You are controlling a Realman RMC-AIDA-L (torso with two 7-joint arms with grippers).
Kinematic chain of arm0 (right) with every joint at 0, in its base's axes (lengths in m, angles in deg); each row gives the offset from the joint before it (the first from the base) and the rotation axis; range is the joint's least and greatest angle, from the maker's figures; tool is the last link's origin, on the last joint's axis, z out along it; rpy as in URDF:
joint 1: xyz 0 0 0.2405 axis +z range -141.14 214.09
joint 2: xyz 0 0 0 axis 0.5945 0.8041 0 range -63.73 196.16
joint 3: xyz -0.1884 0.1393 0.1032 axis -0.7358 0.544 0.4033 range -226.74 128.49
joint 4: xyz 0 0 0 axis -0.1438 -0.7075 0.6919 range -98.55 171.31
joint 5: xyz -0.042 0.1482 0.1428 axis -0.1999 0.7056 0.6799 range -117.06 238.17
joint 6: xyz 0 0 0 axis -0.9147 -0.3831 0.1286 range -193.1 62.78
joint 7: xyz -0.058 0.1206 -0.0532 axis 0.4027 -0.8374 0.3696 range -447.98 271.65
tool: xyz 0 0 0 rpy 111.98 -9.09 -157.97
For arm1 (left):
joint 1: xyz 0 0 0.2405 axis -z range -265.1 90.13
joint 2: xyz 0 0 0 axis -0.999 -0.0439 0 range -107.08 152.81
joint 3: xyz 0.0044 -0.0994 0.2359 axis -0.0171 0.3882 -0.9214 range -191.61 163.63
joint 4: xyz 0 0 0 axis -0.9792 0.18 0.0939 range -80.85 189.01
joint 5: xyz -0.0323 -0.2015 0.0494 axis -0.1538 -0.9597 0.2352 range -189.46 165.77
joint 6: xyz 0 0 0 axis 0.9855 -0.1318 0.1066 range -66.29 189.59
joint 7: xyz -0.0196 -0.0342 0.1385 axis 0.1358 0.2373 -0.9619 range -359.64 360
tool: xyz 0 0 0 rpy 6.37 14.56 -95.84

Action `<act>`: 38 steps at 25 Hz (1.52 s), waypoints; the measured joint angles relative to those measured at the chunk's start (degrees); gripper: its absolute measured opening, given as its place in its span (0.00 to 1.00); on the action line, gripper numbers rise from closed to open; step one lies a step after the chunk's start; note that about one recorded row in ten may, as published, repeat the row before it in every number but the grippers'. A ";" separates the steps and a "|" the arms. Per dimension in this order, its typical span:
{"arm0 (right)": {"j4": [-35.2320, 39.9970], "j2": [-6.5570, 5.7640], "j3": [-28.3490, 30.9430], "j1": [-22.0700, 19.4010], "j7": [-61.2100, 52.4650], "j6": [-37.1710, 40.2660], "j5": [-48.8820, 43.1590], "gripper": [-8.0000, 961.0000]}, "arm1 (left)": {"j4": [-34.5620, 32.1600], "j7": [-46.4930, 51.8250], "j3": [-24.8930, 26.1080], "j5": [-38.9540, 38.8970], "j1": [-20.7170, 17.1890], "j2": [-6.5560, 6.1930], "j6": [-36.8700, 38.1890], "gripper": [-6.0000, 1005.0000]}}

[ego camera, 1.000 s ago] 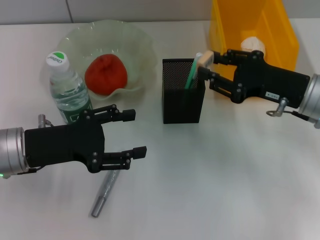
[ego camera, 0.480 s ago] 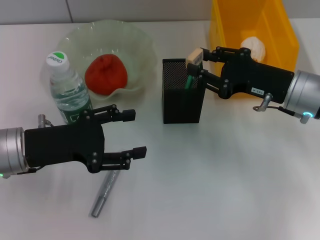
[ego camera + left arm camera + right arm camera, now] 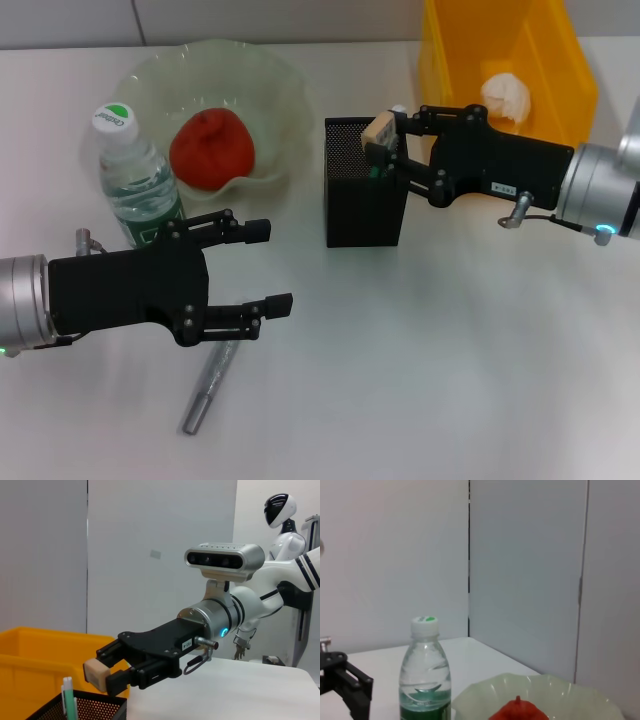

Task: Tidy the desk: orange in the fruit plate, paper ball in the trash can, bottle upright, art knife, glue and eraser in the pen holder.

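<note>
- The eraser (image 3: 378, 131) is sitting pinched between the fingers of the right gripper (image 3: 384, 141), directly over the open top of the pen holder (image 3: 364, 196); the left wrist view shows the beige block (image 3: 96, 671) hanging just above the mesh rim (image 3: 85, 703), not yet inside.
- The right gripper is reaching in from the robot's right, with its fingers clamping the eraser from both sides.
- A green-and-white stick (image 3: 68, 700) is standing upright inside the pen holder, just beside the eraser.
- The trash can (image 3: 563, 82) is standing behind the right arm, with the paper ball (image 3: 506, 98) lying in it.
- The orange (image 3: 211, 149) is resting in the fruit plate (image 3: 270, 85) at the far left of the table (image 3: 420, 360).
- The bottle (image 3: 133, 176) is standing upright just in front of the fruit plate's left edge, cap up.
- The left gripper (image 3: 265, 266) is hovering near the bottle, on the robot's left, with its fingers spread apart and holding nothing.
- A grey metal pen-like tool (image 3: 210, 384) is lying flat on the table, partly under the left gripper.
</note>
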 joint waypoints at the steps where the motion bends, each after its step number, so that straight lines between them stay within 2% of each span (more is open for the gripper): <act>1: 0.00 0.00 0.00 0.00 0.00 0.00 0.00 0.43 | 0.00 0.00 0.00 0.00 0.00 0.00 0.00 0.81; 5: 0.20 0.00 -0.57 0.13 0.00 -0.98 -0.04 0.43 | -0.02 0.00 0.00 0.00 -0.01 0.05 0.02 0.81; 10: 0.21 0.00 -0.59 0.62 -0.01 -1.03 -0.03 0.53 | -0.01 0.00 0.00 -0.01 0.02 0.01 0.06 0.81; 19: 0.49 0.14 -0.49 0.26 0.10 -0.47 0.26 0.53 | 0.00 0.00 0.00 -0.04 0.14 0.00 0.08 0.81; 24: 1.50 0.33 0.10 -1.85 0.97 2.21 0.92 0.53 | -0.13 0.00 0.00 -0.49 0.40 0.00 0.25 0.81; 30: 0.39 0.36 0.25 -6.13 7.07 10.15 5.97 0.53 | 0.00 -0.05 0.00 -2.93 0.70 0.01 0.27 0.81; 34: -0.11 0.27 0.26 -8.40 8.44 14.11 7.40 0.53 | 0.00 -0.07 0.00 -4.55 0.67 -0.03 0.42 0.81; 36: -0.71 0.08 0.25 -11.29 8.53 19.54 7.31 0.53 | -0.01 -0.09 -0.05 -5.23 1.02 0.01 0.45 0.81; 38: -0.96 0.07 0.25 -12.01 8.37 20.35 7.17 0.53 | -0.02 -0.09 -0.08 -5.51 1.36 0.04 0.45 0.81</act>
